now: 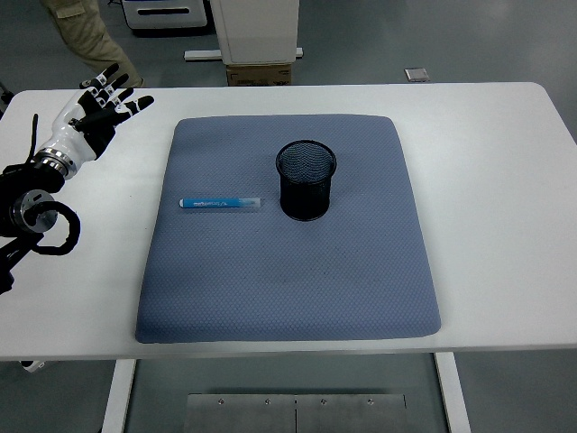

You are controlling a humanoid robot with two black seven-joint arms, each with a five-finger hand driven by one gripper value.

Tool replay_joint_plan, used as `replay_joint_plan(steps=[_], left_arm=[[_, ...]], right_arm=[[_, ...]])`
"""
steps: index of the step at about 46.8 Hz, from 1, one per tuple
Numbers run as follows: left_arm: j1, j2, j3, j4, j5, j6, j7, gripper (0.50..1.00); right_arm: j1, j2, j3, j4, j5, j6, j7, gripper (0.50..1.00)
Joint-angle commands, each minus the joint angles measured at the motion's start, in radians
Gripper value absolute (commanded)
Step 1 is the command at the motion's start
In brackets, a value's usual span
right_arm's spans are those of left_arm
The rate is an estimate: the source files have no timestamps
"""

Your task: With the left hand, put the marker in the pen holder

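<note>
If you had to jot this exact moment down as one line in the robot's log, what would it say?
left hand: open, above table's far left, holding nothing | marker: flat on blue mat, left of pen holder | right hand: out of view | placing: not yet begun

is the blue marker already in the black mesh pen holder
No, the blue marker lies flat on the grey mat, left of the black mesh pen holder.

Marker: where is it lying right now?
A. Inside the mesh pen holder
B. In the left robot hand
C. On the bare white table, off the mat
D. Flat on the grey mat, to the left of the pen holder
D. The marker lies flat on the grey mat, apart from the pen holder, while the left robot hand is open over the table's far left.
</note>
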Motion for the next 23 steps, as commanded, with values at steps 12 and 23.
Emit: replay_joint_plan(steps=[12, 23], left_arm=[[0.013, -0.003, 0.007, -0.001, 0.003, -0.013, -0.008, 1.000], [0.001, 0.002, 0.020, -0.003, 0.003, -0.019, -0.012, 1.000]], right_arm=[[0.001, 0.000, 0.000, 0.000, 0.000, 0.000, 0.000, 1.000], [0.001, 0.000, 0.000, -0.002, 0.000, 0.000, 0.000, 1.000]])
